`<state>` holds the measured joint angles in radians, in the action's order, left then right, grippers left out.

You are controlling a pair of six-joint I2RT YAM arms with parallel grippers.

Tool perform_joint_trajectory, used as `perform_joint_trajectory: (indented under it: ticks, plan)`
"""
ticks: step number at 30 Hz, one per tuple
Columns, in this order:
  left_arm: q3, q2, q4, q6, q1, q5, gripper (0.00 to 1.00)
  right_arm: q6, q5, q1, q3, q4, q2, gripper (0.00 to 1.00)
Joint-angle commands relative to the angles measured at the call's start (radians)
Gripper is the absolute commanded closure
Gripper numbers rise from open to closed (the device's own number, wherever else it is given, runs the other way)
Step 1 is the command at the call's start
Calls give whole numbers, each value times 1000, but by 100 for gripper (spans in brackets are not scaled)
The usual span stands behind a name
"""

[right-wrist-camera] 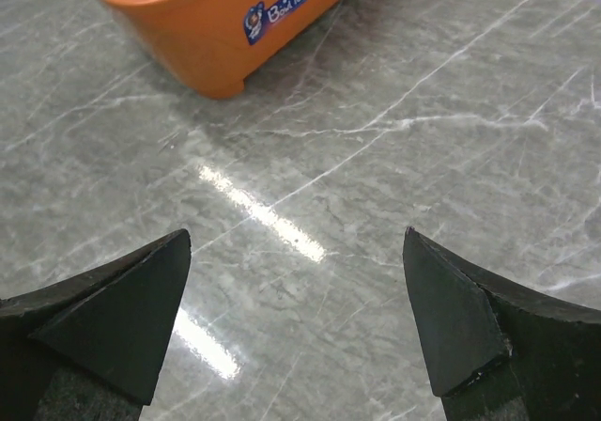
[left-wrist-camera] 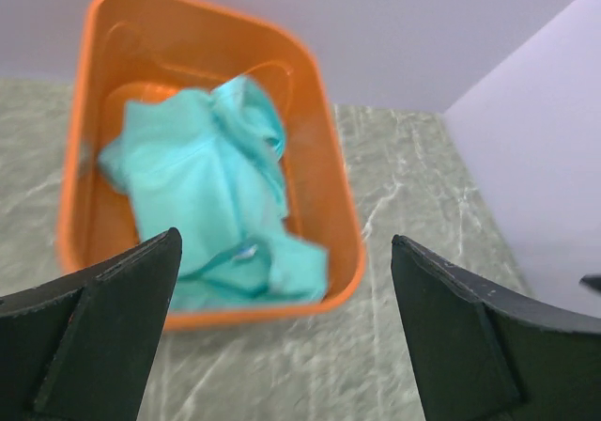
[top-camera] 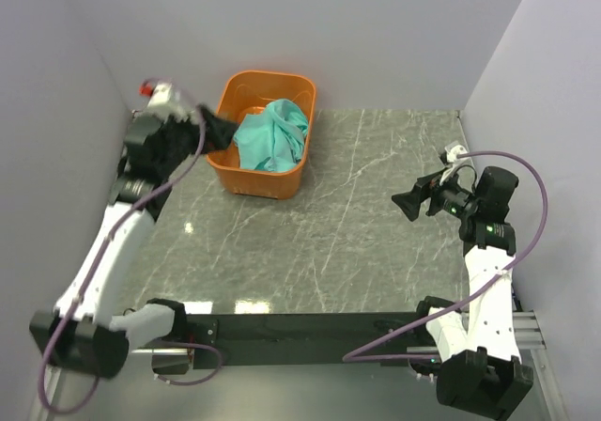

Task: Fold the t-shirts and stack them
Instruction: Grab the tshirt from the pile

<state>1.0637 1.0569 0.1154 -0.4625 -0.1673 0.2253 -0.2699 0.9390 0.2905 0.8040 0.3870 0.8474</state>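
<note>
**Top view.**
- One teal t-shirt, crumpled in a heap, lay inside the orange basket.
- The basket stood at the far left of the grey marbled bench.
- The cloth reached up to the basket's right rim.
- My left tool hung at the basket's left rim. I could not tell whether it touched the rim.
- My right tool hung over the right side of the bench, pointing left and well apart from the basket.

**Left wrist view.**
- My two black fingers stood spread as wide as they go, with nothing between them.
- Beyond them sat the basket with the t-shirt bunched in its middle and near end, below the rim.
- The picture was a little blurred, so I could not make out any finer detail of the cloth.

**Right wrist view.**
- My right fingers were likewise parted fully and held nothing, with bare bench showing between them.
- The basket stood at the far left, showing a small blue sticker on its side.
- A scrap of teal cloth showed above the rim.
</note>
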Motion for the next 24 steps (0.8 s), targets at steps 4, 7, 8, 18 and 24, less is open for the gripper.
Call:
perform_joint_trajectory:
  ticks: [4,7,8,18,24]
  plan:
    - [442,402,224,-21,-196,-217,2,-32,18,-2,-3,6,-48,0]
    - [643,553,306,-48,-227,-293,3,-35,6,-1,0,18,-51,0]
    - [695,654,363,-59,-230,-337,5,-41,3,-1,0,19,-50,0]
    - [1113,1110,389,-120,-235,-526,14,-35,-5,-1,-3,23,-59,0]
    - [1127,1216,310,-148,-225,-468,26,-29,-9,-1,-2,21,-48,0]
